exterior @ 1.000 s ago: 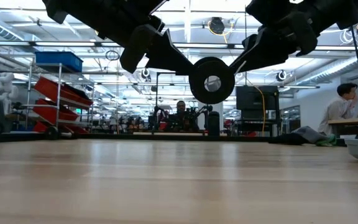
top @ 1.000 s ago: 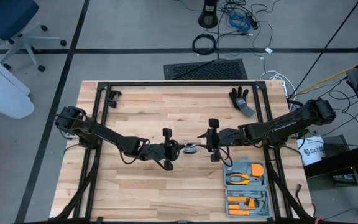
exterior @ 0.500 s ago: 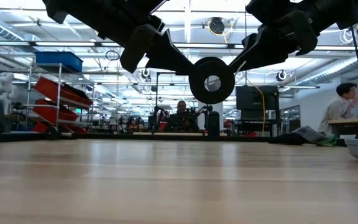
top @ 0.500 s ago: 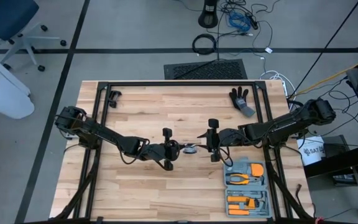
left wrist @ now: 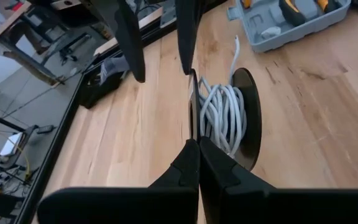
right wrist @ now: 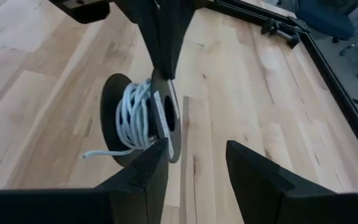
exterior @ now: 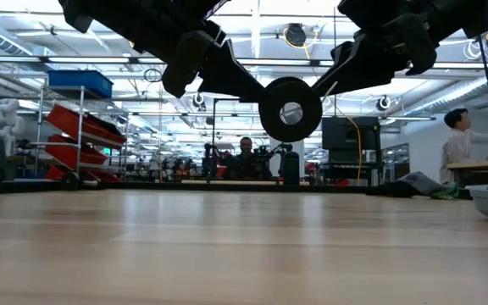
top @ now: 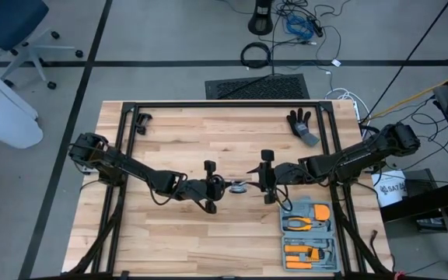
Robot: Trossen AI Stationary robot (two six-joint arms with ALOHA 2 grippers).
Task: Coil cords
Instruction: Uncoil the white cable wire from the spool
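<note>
1. Left gripper [top: 213, 187] is seen at mid-table, its fingers [left wrist: 194, 168] pressed together on the rim of one flange of the black reel [exterior: 291, 109], which is held edge-up and clear of the wooden table [top: 208, 140].
2. Right gripper [top: 264, 177] is placed just beside the reel on the opposite side, with its jaws spread apart and nothing clamped between them; the reel's near flange is seen just ahead of its left finger in the right wrist view.
3. White cord [right wrist: 135, 115] is shown wound in many turns around the hub between the two flanges, with one short free end [right wrist: 95, 152] sticking out past the rim.
4. The reel's axle is judged to run roughly across the line joining the two grippers, so the flanges face the table's front and back. The loose tail lies on the right gripper's side, and that arm is judged the nearer one for taking and tucking it.
5. The coiling is judged nearly complete, only the tail being left unwound.
6. Against the earlier frames, almost nothing is altered: both grippers and the reel are found in nearly the same places, the reel shifted only slightly in the low view, and a seated person in the background has turned.
</note>
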